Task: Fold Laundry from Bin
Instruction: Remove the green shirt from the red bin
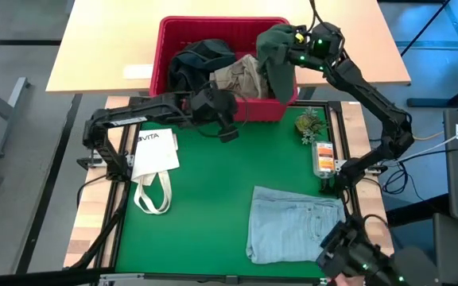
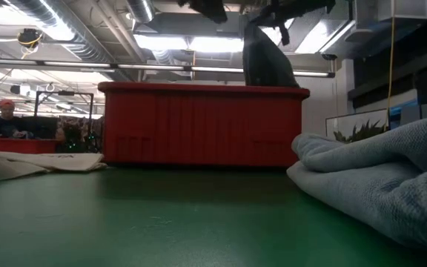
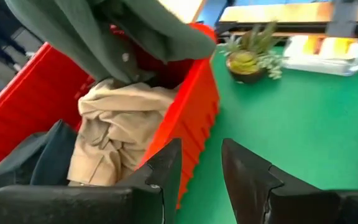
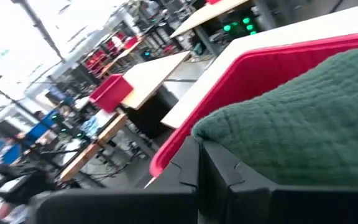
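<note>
While the right gripper (image 1: 291, 40) clamps a green garment (image 1: 275, 48), the half-open left gripper (image 3: 199, 163) hangs free above the red bin's front edge.

From my console I count one red bin (image 1: 223, 32) at the back of the green mat. Garments come to four — one dark green piece (image 1: 277, 49) hanging above the bin's right end, one khaki-beige piece (image 1: 239, 78) and one dark bundle (image 1: 199, 62) inside it, and one pair of light blue jeans (image 1: 293, 224) lying on the mat. I see one white tote bag (image 1: 154, 159) with two loop handles, one small potted plant (image 1: 308, 124), and one orange-labelled packet (image 1: 324, 156). Two arms — two grippers, the left gripper (image 1: 227, 131) and the right gripper (image 1: 296, 46). One person (image 2: 6, 119) shows in the room behind.
</note>
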{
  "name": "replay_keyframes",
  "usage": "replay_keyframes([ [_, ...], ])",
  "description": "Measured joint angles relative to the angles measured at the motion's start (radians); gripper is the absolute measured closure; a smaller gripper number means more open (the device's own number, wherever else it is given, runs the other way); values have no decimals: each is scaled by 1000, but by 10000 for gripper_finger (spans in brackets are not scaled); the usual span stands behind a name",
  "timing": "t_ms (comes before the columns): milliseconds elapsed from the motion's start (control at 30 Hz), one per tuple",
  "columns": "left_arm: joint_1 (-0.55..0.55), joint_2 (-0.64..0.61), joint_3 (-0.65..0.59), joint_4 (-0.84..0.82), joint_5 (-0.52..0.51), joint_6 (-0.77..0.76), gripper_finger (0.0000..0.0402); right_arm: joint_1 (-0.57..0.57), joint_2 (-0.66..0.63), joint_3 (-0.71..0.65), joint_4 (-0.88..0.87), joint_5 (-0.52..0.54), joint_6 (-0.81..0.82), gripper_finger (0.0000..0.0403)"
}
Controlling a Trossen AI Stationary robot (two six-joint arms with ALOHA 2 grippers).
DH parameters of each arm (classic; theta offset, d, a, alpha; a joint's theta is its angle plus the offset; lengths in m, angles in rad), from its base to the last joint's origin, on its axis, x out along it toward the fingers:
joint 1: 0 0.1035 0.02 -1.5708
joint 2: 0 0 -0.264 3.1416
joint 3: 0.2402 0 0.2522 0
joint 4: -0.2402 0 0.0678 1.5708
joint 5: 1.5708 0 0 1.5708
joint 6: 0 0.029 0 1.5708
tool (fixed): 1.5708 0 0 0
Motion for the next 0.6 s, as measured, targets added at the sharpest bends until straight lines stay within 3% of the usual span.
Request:
replay_keyframes([
  [300, 97, 12, 0, 0, -1, 8, 292, 126, 0, 0, 12, -98, -1, 395],
  [600, 162, 7, 0, -3, -1, 75, 292, 250, -4, 1, -23, -411, -1, 394],
])
